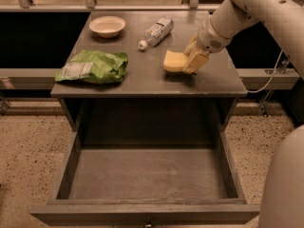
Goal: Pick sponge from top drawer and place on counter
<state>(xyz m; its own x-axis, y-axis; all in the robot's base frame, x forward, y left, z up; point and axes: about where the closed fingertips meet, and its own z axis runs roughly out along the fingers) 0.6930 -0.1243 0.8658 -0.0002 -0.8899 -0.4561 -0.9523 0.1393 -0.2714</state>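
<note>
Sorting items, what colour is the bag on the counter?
Green bag, clearest in camera view; the gripper is releasing the sponge on the counter.

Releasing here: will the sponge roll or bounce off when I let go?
Probably not: the sponge is a flat-sided block, so unlikely to roll. It looks soft and light, so may spring back when the gripper, already opening over the counter, lets go.
</note>
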